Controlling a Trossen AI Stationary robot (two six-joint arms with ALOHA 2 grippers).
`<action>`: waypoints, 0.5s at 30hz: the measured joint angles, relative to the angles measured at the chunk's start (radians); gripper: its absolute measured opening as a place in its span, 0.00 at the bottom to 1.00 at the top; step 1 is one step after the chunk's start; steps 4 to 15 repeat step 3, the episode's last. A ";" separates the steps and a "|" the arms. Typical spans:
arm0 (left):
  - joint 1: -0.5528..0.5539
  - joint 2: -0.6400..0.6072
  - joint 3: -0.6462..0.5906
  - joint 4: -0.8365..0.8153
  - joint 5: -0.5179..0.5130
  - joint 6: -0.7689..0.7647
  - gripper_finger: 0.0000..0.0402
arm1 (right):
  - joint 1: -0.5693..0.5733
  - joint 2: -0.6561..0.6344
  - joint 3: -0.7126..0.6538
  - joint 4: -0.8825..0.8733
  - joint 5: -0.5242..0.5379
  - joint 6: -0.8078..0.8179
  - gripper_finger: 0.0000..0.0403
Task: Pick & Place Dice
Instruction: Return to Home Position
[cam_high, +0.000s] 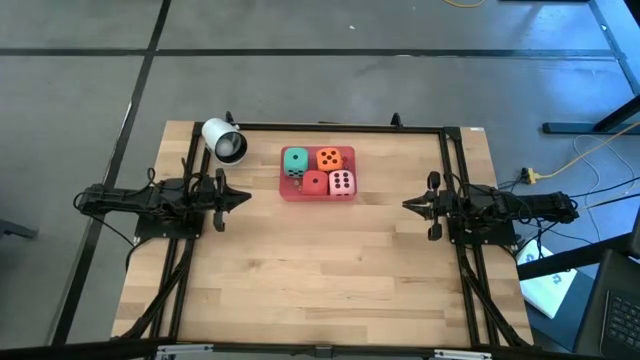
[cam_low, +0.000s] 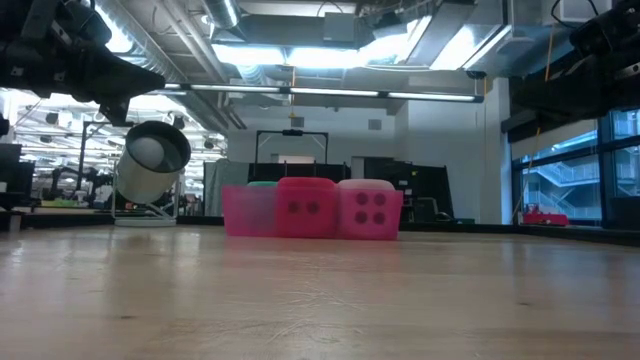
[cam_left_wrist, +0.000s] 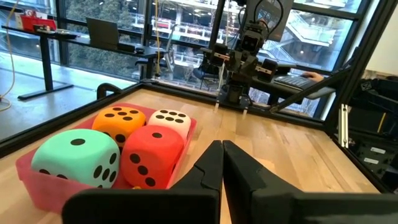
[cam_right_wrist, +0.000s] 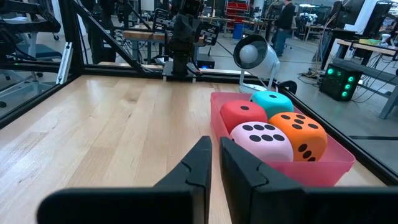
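Several dice sit packed together in a pink tray (cam_high: 285, 190) at the table's far middle: teal-green (cam_high: 295, 160), orange (cam_high: 329, 158), red (cam_high: 314, 183) and pale pink (cam_high: 342, 182). They rest on the tray's floor, touching one another. The left wrist view shows the teal-green die (cam_left_wrist: 78, 155) and the red die (cam_left_wrist: 152, 155) nearest. My left gripper (cam_high: 247, 197) hangs shut at the table's left, level, pointing toward the tray. At the table's right my right gripper (cam_high: 407, 204) is shut too and points left. Both stand clear of the tray.
A white cylindrical lamp or camera (cam_high: 224, 140) stands at the far left of the table, beside the tray. A black frame (cam_high: 440, 130) runs round the table's edges. Bare wood (cam_high: 320, 270) lies between the arms and toward the near edge.
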 joint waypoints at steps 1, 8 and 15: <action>0.000 0.000 0.000 0.000 0.000 0.000 0.01 | 0.000 0.000 0.000 0.000 0.000 0.000 0.08; 0.000 0.000 0.000 0.000 0.000 0.000 0.01 | 0.000 0.000 0.000 0.000 0.000 0.000 0.08; 0.000 0.000 0.000 0.000 0.000 0.000 0.01 | 0.000 0.000 0.000 0.000 0.000 0.000 0.08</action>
